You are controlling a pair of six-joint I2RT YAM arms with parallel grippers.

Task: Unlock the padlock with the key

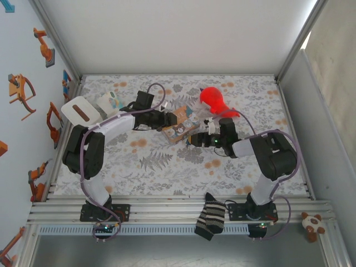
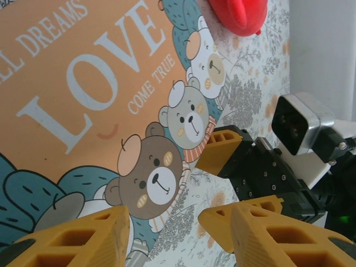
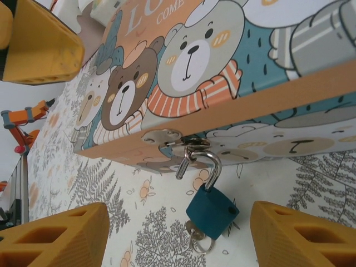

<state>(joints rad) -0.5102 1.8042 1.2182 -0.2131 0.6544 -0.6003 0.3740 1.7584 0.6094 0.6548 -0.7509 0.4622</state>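
Padlock (image 3: 212,208), small, blue-bodied, steel-shackled, hangs from the hasp of the tan bear-printed "LOVE" tin (image 3: 233,50) over the floral counter (image 3: 311,183). Right gripper (image 3: 178,245) brackets it, jaws wide, likely for the small metal key (image 3: 196,236) at its base. The left gripper (image 2: 178,236), jaws parted, flanks the tin's corner, probably to steady it.

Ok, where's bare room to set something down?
Bare cloth: the near strip between the LOVE tin and the near rail, and right of the red object. Crowded at the tin: left gripper and right gripper flank it.

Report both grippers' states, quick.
Left gripper: open, over the tin's corner.
Right gripper: open, straddling the padlock, not gripping it.
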